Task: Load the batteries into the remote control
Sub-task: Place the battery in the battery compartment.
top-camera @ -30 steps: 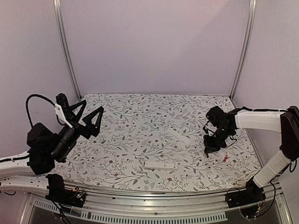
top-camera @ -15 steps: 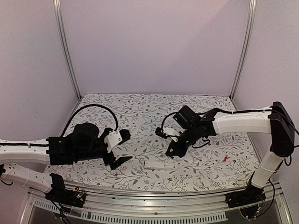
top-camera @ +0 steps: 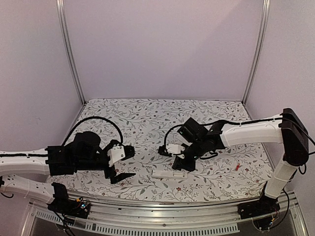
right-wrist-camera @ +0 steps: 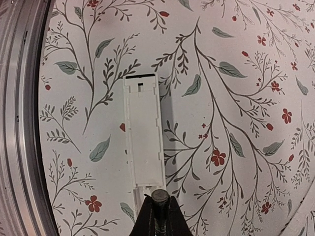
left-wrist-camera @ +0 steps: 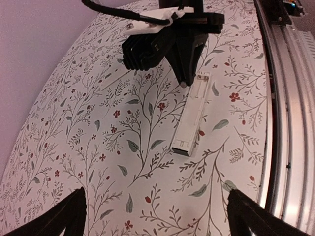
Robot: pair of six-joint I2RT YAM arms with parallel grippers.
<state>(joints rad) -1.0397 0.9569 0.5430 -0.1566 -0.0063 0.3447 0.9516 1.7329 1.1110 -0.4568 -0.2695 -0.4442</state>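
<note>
On table [top-camera: 147,118], remote control [top-camera: 169,173] (battery [top-camera: 237,167] rightward)

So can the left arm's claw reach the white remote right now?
Probably yes. The left claw is open and faces the remote across bare cloth. Only the right claw, holding a battery, hangs over the remote's far end.

The table [top-camera: 142,113] carries a white cloth printed with grey-green leaves and small red flowers. Plain pale lilac walls [top-camera: 162,49] close it at the far edge and both sides. Two thin metal posts [top-camera: 69,49] stand at the far corners. A ribbed metal rail [top-camera: 162,210] runs along the near edge. The light is soft and even.
</note>
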